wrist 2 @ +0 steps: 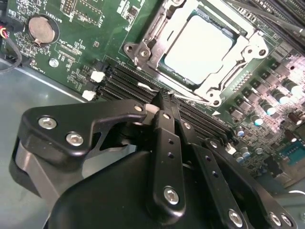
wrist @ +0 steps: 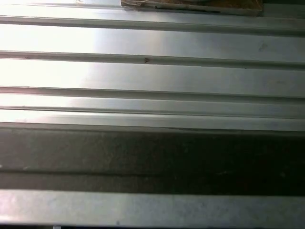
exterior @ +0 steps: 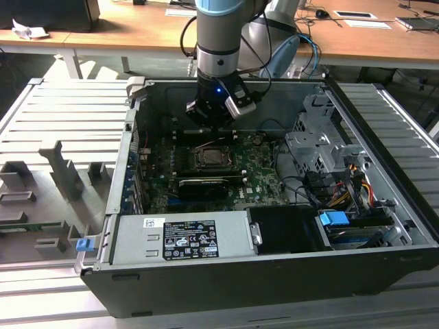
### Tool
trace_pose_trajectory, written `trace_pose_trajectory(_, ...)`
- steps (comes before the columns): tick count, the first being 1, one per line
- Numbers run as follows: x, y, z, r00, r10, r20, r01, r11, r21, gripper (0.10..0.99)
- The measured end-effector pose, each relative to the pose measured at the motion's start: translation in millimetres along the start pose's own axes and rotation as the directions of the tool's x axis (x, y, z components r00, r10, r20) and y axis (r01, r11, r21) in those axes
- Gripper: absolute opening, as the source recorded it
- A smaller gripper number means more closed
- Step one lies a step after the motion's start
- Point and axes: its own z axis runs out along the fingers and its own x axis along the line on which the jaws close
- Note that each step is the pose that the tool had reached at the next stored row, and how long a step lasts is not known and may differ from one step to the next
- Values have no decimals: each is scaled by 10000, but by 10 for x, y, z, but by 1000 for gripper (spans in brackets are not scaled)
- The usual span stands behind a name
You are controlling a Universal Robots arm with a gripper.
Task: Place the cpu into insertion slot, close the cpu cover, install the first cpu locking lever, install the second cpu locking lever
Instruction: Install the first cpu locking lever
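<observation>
Gripper [wrist 2: 164, 102] hovered with fingers pressed together, holding nothing, tips beside cpu cover [wrist 2: 157, 28] closed over cpu [wrist 2: 198, 47]. Levers apparently pending; slow, steady hooking advisable.

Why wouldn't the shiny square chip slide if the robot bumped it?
The cpu probably would not slide: it lies flat in its socket with the cpu cover framing it. Its flat metal face looks stiff, not bendy. It looks thin, so probably light. The gripper, shut, sits beside it.
</observation>
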Motion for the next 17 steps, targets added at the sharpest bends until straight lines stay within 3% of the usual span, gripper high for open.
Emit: trace_pose_trajectory(17,-28,-2,25,10000,1,1,-1,10000,-4,106)
